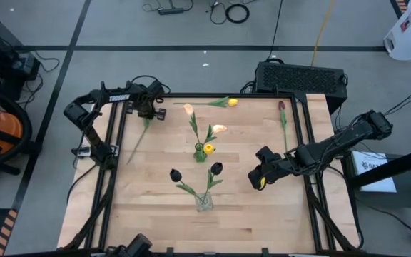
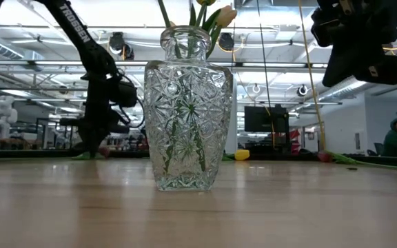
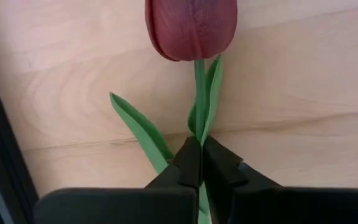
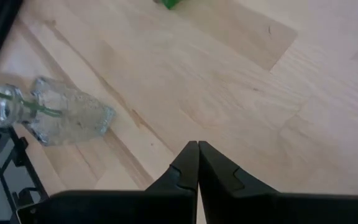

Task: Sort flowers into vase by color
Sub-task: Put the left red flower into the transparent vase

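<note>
Closest to me stands the clear glass vase, at the near edge of the surface, with two dark tulips already in it. Behind it, at the middle, a second vase holds peach and yellow heads.

My right hand hangs above the surface just right of the clear vase, fingers pressed together with nothing between them. If I swing the left arm toward the vases, this arm can stand in the way.

At the far left corner my left hand has its fingers closed on the thin stem of a maroon tulip, high, among the leaves. I judge this grip is risky: the stem is thin and the head heavy, so the flower can turn or slip when I lift. The long stem may also hit the vase rim or push the dark tulips out.

Along the far edge lie a yellow tulip and, on the right, a dark red tulip, both not yet sorted.
</note>
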